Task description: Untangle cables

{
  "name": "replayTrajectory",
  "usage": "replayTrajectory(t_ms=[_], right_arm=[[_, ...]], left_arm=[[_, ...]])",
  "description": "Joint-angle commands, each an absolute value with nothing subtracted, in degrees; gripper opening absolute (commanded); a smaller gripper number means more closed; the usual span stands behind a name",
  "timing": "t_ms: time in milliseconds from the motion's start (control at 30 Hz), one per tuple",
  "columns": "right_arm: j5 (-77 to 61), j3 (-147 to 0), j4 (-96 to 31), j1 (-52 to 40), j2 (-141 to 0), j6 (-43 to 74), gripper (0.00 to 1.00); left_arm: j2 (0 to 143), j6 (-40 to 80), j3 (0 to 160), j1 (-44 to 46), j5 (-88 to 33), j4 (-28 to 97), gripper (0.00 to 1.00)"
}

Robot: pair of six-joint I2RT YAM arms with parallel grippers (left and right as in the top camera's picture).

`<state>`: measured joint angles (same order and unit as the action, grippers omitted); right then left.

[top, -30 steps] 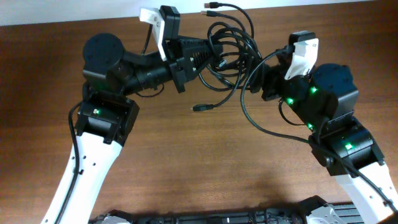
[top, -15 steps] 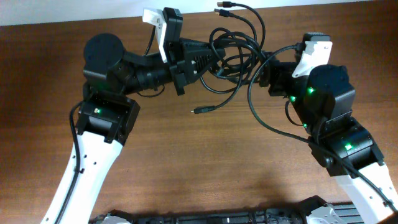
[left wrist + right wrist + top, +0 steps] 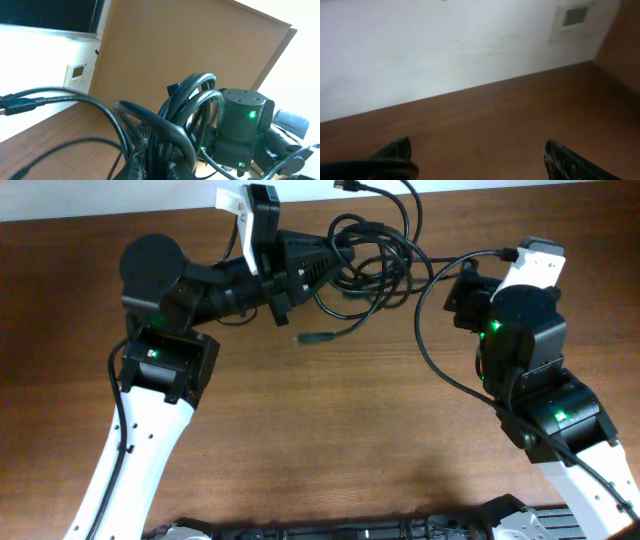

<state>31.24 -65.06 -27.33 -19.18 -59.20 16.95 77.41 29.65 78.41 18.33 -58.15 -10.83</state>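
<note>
Brown wood-grain tabletop (image 3: 300,440) fills the overhead view. The cables (image 3: 375,255) are bunched in one black knot of loops at the upper centre of the frame. The left end effector (image 3: 335,252) reaches in from the upper left, its tip buried in the left edge of the knot and pressed together on the strands. A loose plug (image 3: 315,337) lies below the knot, and a plugged end (image 3: 345,186) sits at the top edge. The right end effector (image 3: 462,288) is at the upper right, near the knot, with a loop of cable from it caught on one open finger.

The left wrist view looks along the grip. Several thick loops of the cables (image 3: 185,100) rise from between the fingers (image 3: 137,167) at the bottom centre, so the pinch is on the bundle, not on one strand. The plugged end (image 3: 20,104) crosses the left of the frame. The right arm (image 3: 242,125), with a green light on it, faces the bundle from the lower right.

The right wrist view shows the right end effector (image 3: 480,162) spread wide, with one finger in each lower corner. Only bare tabletop (image 3: 485,115) and a white wall (image 3: 445,45) lie beyond, and a cord loops around the left finger.

I judge that the step in hand is anchoring the knot with one side while the other lines up to draw a strand out. The task looks early, with nothing separated. The next move calls for the right side to turn toward the knot, close on a single outer loop or free end, and pull away from the anchor without tightening the knot.
</note>
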Motion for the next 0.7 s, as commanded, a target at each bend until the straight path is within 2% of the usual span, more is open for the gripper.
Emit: replayTrajectory(t_ms=[0, 67, 133, 167, 300, 500, 667], right_arm=[[36.47, -65.49, -28.82, -18.68, -59.2, 17.23, 0.88], [36.47, -65.49, -29.87, -18.68, -58.57, 17.23, 0.89], [36.45, -65.49, -30.98, -18.68, -57.82, 17.23, 0.98], [35.57, -65.49, -31.48, -18.68, -57.23, 17.21, 0.99], [24.12, -65.49, -32.84, -18.68, -54.94, 16.27, 0.99], [3.51, -65.49, -33.69, -18.68, -53.39, 6.57, 0.99], [0.32, -65.49, -35.44, -18.68, -50.89, 6.63, 0.99]], left_arm=[[76.07, 28.88, 79.18, 17.72, -59.46, -11.33, 0.0], [76.07, 26.55, 79.18, 17.69, -59.79, -10.17, 0.0], [76.07, 24.62, 79.18, 17.72, -59.75, -9.17, 0.0], [76.07, 22.76, 79.18, 17.72, -59.51, -8.25, 0.0], [76.07, 17.56, 79.18, 17.72, -58.43, -5.39, 0.0], [76.07, 17.21, 79.18, 17.72, -57.63, -4.84, 0.0], [76.07, 17.23, 79.18, 17.72, -53.15, -1.41, 0.0]])
